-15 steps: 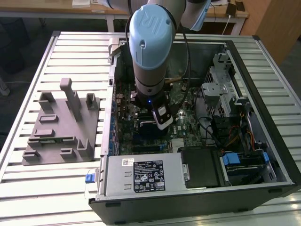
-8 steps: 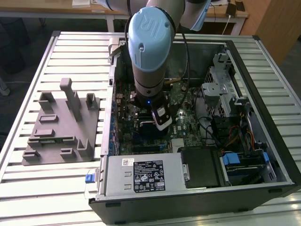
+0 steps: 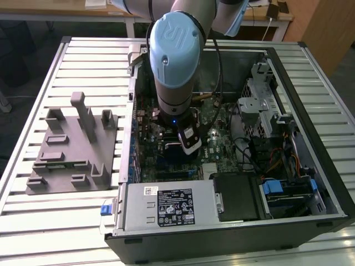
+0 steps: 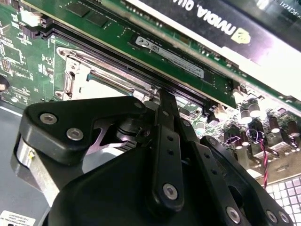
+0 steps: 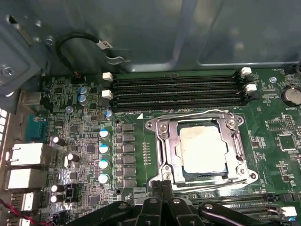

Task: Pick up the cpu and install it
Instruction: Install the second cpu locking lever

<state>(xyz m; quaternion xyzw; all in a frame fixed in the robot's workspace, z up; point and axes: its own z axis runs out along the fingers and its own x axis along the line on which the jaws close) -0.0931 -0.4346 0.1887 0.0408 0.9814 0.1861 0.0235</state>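
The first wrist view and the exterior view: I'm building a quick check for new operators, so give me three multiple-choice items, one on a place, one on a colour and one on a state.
1. Where does the cpu lie?
A. outside the case
B. inside the socket's metal frame
C. atop the drive cage

2. What colour is the arm's joint cap in the exterior view?
A. red
B. yellow
C. light blue

3. How does the computer case stand?
A. open, with the motherboard exposed
B. closed by a side panel
C. wrapped in foil

Key: 1 B, the pale silver top shows within the frame in the first wrist view. 2 C, the rounded cap over the case is light blue. 3 A, the board and cables show from above.
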